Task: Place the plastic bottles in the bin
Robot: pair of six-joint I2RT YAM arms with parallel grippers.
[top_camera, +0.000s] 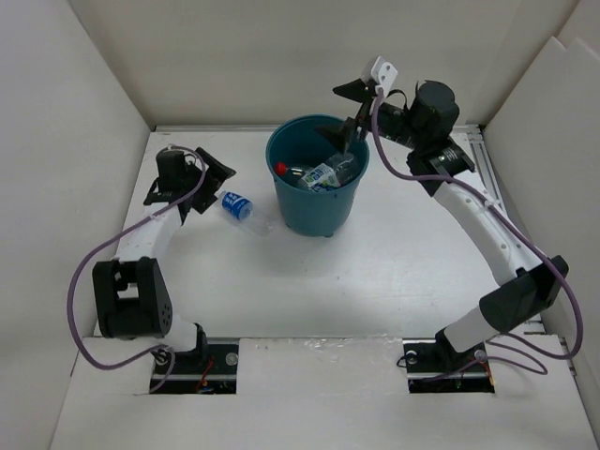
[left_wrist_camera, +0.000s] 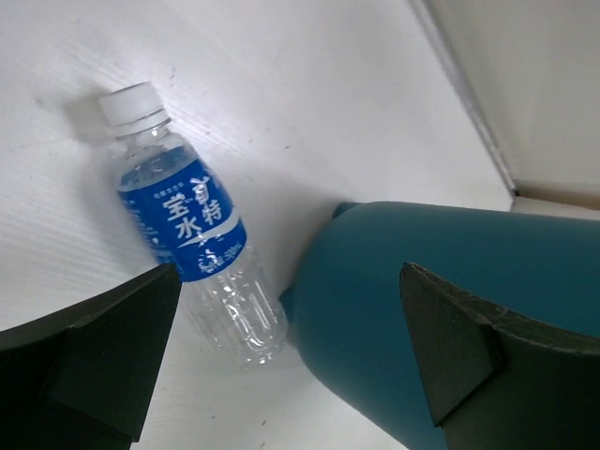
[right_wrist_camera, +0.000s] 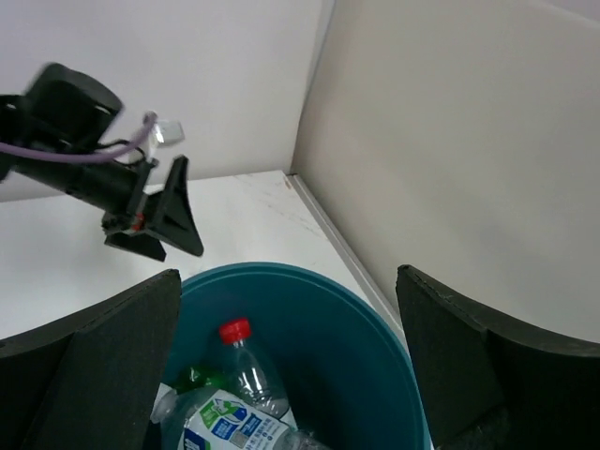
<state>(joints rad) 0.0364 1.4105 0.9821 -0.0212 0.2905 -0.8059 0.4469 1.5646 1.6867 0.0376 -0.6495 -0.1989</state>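
Your left hand [left_wrist_camera: 291, 323] is spread open and empty. Just ahead, a blue-labelled bottle [left_wrist_camera: 183, 225] lies on the tabletop [left_wrist_camera: 309, 122] beside the bin [left_wrist_camera: 450, 272]. Your right hand [right_wrist_camera: 286, 286] hangs open above the binned bottles [right_wrist_camera: 246, 375].

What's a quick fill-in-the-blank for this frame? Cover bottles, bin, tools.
The lone bottle on the table outside the teal bin has a ____ label.
Inside the bin, one clear bottle has a ____ cap.
The right tool is open above the ____.
The other tool, open beside the lone bottle, belongs to the ____ arm.
Missing: blue; red; bin; left.
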